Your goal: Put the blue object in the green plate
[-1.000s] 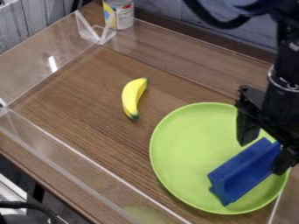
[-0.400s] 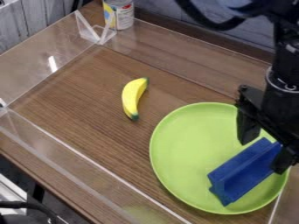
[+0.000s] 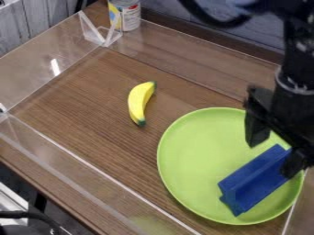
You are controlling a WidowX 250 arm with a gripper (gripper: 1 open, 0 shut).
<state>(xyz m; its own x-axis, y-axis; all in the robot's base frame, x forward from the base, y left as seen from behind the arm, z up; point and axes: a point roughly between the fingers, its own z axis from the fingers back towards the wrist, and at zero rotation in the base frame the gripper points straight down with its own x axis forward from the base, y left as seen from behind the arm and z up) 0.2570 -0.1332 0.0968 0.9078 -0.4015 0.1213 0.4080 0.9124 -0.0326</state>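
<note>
The blue object [image 3: 254, 182] lies on the right part of the green plate [image 3: 196, 156], slanting from lower left to upper right. My gripper [image 3: 277, 142] hangs just above the block's upper right end. Its black fingers [image 3: 259, 128] stand apart, open, with nothing between them. Whether a fingertip still touches the block I cannot tell. The plate sits at the front right of the wooden table.
A yellow banana [image 3: 141, 100] lies left of the plate on the wooden tabletop [image 3: 86, 92]. Clear plastic walls [image 3: 37, 55] run along the left and front edges. A clear stand [image 3: 98, 29] and a metal can [image 3: 123, 13] sit at the back left.
The gripper has risen slightly from the blue block. The block, plate and banana have not moved.
</note>
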